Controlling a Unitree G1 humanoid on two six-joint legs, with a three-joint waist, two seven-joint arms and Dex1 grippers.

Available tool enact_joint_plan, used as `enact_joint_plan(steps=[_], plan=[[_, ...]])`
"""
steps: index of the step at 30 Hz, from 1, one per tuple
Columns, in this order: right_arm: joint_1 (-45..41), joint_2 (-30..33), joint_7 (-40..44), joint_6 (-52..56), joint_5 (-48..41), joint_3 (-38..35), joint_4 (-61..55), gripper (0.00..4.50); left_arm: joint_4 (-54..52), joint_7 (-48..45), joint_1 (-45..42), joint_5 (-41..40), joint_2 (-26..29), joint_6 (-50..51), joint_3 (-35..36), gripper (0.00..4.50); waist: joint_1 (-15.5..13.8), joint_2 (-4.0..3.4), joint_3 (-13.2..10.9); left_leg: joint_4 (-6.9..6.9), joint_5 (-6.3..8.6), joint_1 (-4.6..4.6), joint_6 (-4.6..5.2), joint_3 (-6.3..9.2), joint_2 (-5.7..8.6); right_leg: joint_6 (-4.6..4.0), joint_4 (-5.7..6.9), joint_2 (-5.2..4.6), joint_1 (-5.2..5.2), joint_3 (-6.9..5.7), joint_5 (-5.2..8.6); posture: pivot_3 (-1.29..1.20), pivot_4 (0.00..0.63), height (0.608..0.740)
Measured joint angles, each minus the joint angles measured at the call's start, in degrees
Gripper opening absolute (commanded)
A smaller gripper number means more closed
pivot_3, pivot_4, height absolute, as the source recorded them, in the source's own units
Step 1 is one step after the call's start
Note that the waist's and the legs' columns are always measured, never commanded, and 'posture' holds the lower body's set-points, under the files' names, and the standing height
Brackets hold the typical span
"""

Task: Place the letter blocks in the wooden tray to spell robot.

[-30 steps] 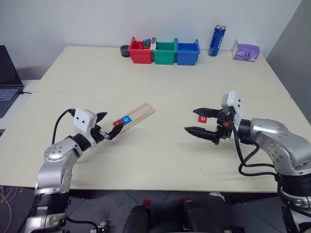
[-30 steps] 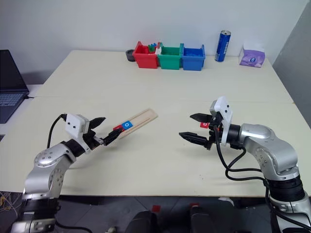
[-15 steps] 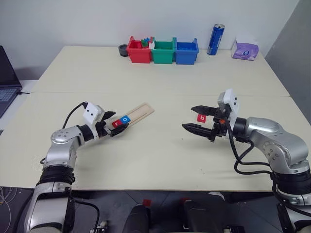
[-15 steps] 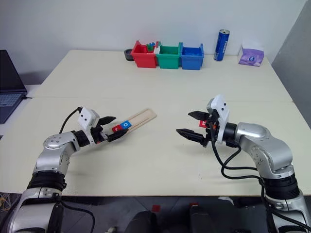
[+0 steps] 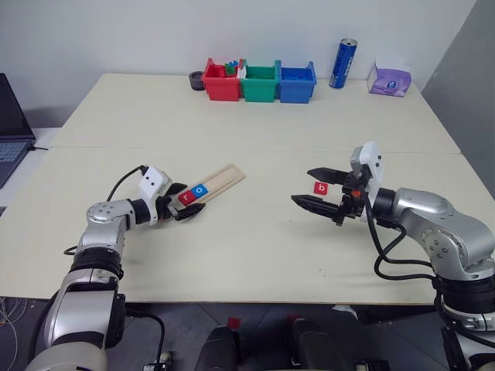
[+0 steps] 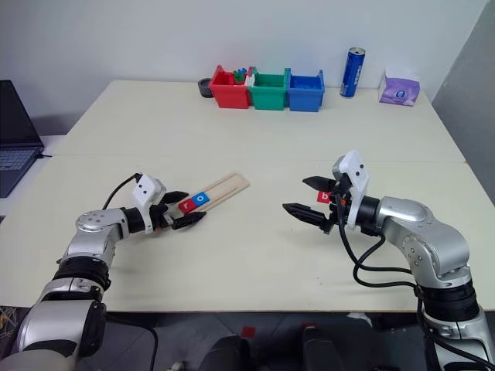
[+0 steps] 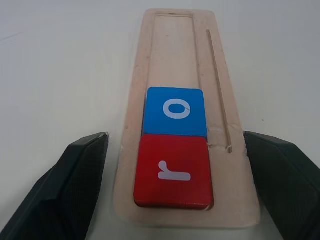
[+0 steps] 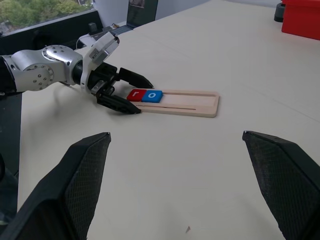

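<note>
A: So why's the left gripper (image 5: 184, 207) parked at the wooden tray (image 5: 219, 181)?

B: Prob bracing it. Jaws open, straddling the tray's near end, gripping nothing. The r tile (image 7: 173, 171) and o tile (image 7: 175, 111) sit in the groove at that end.

A: And the b tile (image 5: 322, 187)?

B: On the table, well right of the tray, by the right gripper (image 5: 319, 188). Jaws wide open, empty, prob lining up a grab.

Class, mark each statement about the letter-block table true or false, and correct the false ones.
1. The wooden tray holds two tiles. True.
2. The red r tile sits at the tray's end, beside the blue o tile. True.
3. The left gripper is shut on a tile. False: its open fingers flank the tray's end.
4. The red b tile sits in the tray. False: it lies on the table near the open right gripper.
</note>
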State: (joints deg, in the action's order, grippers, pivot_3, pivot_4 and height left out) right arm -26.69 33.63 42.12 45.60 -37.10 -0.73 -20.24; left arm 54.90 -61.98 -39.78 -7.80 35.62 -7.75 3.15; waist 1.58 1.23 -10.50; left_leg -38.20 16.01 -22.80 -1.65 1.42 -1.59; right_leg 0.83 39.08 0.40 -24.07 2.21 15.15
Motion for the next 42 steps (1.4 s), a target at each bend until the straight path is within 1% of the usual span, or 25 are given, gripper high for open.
enact_joint_plan(steps=[3, 6, 8, 9, 19, 20, 21, 25, 26, 29, 31, 37, 42], plan=[[0.0, 0.0, -0.28, -0.01, 0.0, -0.01, 0.0, 4.49, 1.21, -0.07, -0.52, 0.16, -0.09, -0.71, 0.0, 4.5, 0.01, 0.0, 0.01, -0.02, 0.0, 0.01, 0.0, 0.01, 0.0, 0.0, 0.04, 0.0, 0.01, 0.0, 0.0, 0.0, 0.15, 0.74], [0.0, 0.0, -0.55, -0.02, 0.0, -0.02, 0.01, 4.5, 1.83, -0.08, -0.7, 0.2, -0.17, -1.44, 0.0, 3.97, 0.01, 0.0, 0.01, -0.04, 0.0, 0.02, 0.0, 0.01, 0.0, 0.0, 0.06, 0.0, 0.01, -0.01, -0.01, 0.0, 0.15, 0.74], [0.0, 0.0, -0.55, -0.03, 0.01, -0.02, 0.01, 4.5, 1.99, -0.17, -0.8, 0.2, -0.26, -1.48, 0.02, 3.44, 0.02, 0.0, 0.01, -0.05, 0.0, 0.02, 0.0, 0.01, 0.0, 0.0, 0.06, 0.0, 0.01, 0.0, -0.01, 0.0, 0.15, 0.74], [0.0, 0.0, -0.55, -0.05, 0.01, -0.02, 0.04, 4.5, 2.0, -0.23, -0.81, 0.2, -0.27, -1.51, 0.03, 3.4, 0.02, 0.0, 0.01, -0.05, 0.0, 0.01, 0.0, 0.01, 0.0, 0.0, 0.06, 0.0, 0.01, 0.0, -0.01, 0.0, 0.15, 0.74], [-0.25, 0.0, -0.56, -0.09, 0.01, -0.02, 0.23, 4.5, 0.9, -1.17, -0.2, 0.45, -0.72, -2.62, -0.23, 3.4, 0.0, 0.0, 0.01, -0.06, 0.0, 0.0, 0.0, 0.01, 0.0, -0.01, 0.05, 0.0, 0.01, 0.0, -0.01, 0.0, 0.15, 0.74], [-0.26, 0.01, -0.53, -0.11, 0.01, -0.01, 0.22, 4.5, -0.88, -2.01, 0.6, 0.36, -0.98, -2.53, -0.57, 3.4, -0.02, 0.0, 0.01, -0.06, 0.0, -0.02, 0.0, 0.01, 0.0, -0.01, 0.03, 0.0, 0.0, 0.0, -0.01, 0.0, 0.15, 0.74], [-0.17, 0.28, -0.39, -0.2, 0.02, -0.08, 0.2, 4.5, -5.68, -4.73, 2.96, 0.02, -1.46, -2.4, -1.77, 3.4, -0.02, -0.01, 0.02, -0.04, 0.0, -0.02, 0.0, -0.01, -0.03, 0.0, 0.01, -0.03, 0.01, 0.04, -0.01, 0.0, 0.15, 0.74], [0.29, 0.96, 0.34, -0.36, 0.03, -0.15, 0.08, 4.5, -19.46, -12.7, 8.33, -1.2, -4.12, -0.99, -7.13, 3.4, -0.24, -0.03, 0.02, -0.06, -0.01, -0.08, -0.01, -0.01, -0.04, 0.01, -0.02, -0.17, 0.0, 0.04, 0.0, 0.0, 0.15, 0.74], [0.64, 1.24, 0.43, -0.37, 0.03, -0.15, 0.07, 4.5, -21.99, -14.35, 9.21, -1.22, -4.3, -0.62, -8.49, 3.4, -0.23, -0.03, 0.02, -0.06, -0.01, -0.07, -0.01, -0.02, -0.03, 0.01, -0.02, -0.17, 0.01, 0.05, 0.0, 0.0, 0.15, 0.74], [0.85, 1.41, 0.6, -0.46, 0.04, -0.15, 0.07, 4.5, -25.0, -16.99, 9.71, -1.2, -4.41, -0.15, -10.62, 3.4, -0.07, -0.03, 0.02, -0.11, -0.01, -0.05, 0.0, 0.0, 0.02, 0.0, 0.04, -0.05, 0.0, 0.03, -0.01, 0.0, 0.15, 0.74], [0.88, 1.45, 0.62, -0.75, 0.07, -0.15, 0.07, 4.5, -24.31, -18.18, 8.52, -0.79, -4.81, -1.06, -11.76, 3.4, -0.06, -0.03, 0.02, -0.15, -0.01, -0.03, 0.0, 0.03, -0.01, -0.02, 0.08, 0.04, 0.01, 0.01, -0.02, 0.0, 0.15, 0.74], [1.52, 1.46, 0.37, -1.23, 0.07, -0.19, -0.04, 4.5, -13.86, -19.18, 2.52, 1.5, -6.15, -7.68, -12.91, 3.4, 0.0, -0.02, 0.02, -0.22, 0.0, -0.04, 0.02, 0.0, -0.03, -0.02, 0.12, 0.11, 0.01, 0.03, -0.02, 0.0, 0.15, 0.74], [2.72, 1.43, -0.03, -1.25, 0.05, -0.21, -1.05, 4.5, -10.03, -20.33, 0.97, 1.54, -6.78, -10.89, -12.89, 3.4, 0.04, -0.02, 0.03, -0.26, 0.0, -0.04, 0.02, 0.01, -0.02, -0.02, 0.14, 0.1, 0.02, 0.03, -0.03, 0.0, 0.15, 0.74]])
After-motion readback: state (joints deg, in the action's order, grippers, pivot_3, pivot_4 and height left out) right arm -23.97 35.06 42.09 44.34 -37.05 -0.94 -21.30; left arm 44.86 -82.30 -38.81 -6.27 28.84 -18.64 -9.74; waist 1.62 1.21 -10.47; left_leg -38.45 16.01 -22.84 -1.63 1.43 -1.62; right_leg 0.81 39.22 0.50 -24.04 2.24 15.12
